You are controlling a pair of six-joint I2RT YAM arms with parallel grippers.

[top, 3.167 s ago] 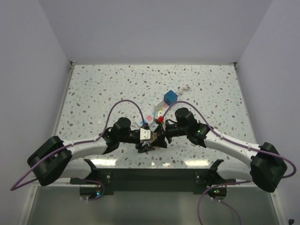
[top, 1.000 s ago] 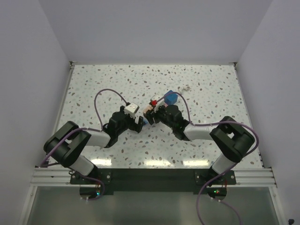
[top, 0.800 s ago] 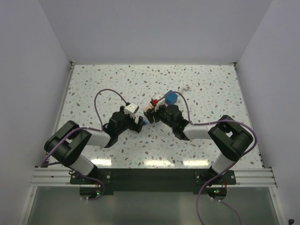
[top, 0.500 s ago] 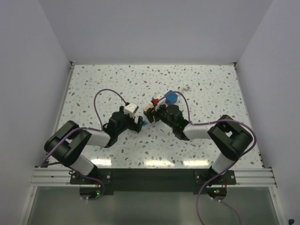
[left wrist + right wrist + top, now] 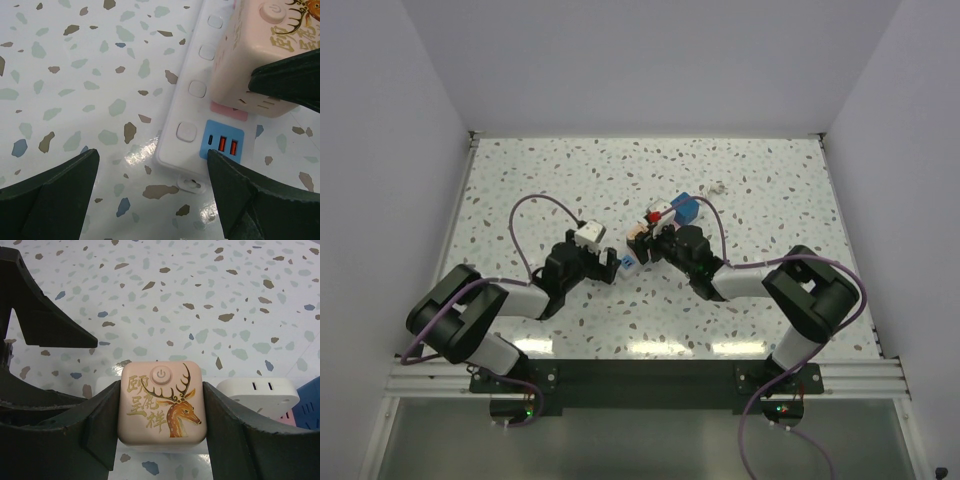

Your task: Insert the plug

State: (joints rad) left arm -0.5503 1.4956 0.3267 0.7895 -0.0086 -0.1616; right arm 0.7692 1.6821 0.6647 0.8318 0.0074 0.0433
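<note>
Plug point(image 5: 161, 402), the pink deer cube, is pinched by your right gripper point(image 5: 162, 416) on top of the white power strip point(image 5: 197, 90); prongs are hidden, so can't tell if it's seated; left gripper point(image 5: 152, 170) is spread wide, with the strip's USB end just beyond its right fingertip.

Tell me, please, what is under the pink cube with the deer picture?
The white power strip lies under the pink cube. Whether it is plugged into a socket cannot be seen; the cube covers that spot.
</note>
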